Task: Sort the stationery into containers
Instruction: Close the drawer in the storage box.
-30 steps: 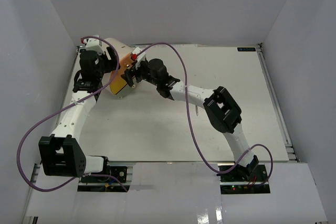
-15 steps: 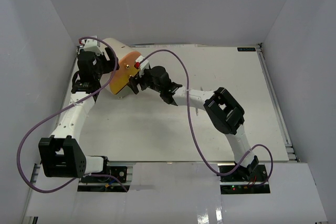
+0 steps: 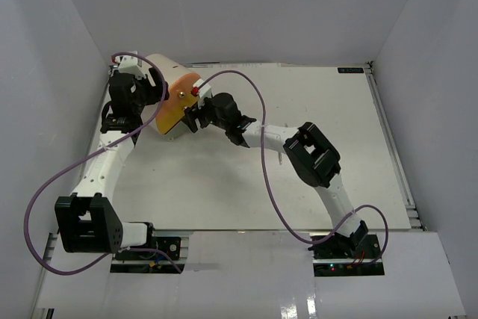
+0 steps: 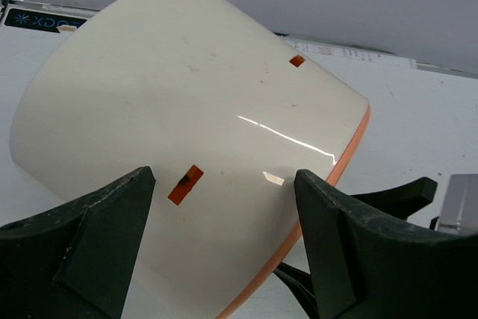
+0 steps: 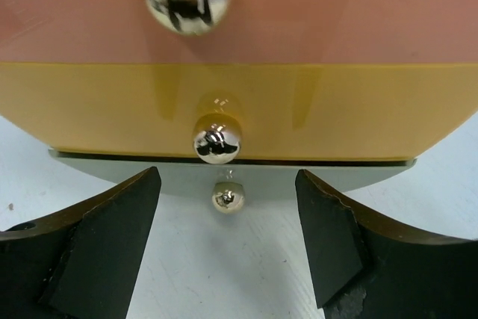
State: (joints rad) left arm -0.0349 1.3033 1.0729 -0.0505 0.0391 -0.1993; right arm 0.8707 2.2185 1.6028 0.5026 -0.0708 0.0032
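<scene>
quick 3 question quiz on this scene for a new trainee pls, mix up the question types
1. True or false: the right pincer is shut on a brass knob.
2. What is the left pincer pointed at? A) the organizer's cream body B) a loose pen C) a cup
3. How many brass knobs show in the right wrist view?

Key:
1. False. It stands open, with a finger on either side of the knobs and touching none.
2. A
3. Three
</scene>
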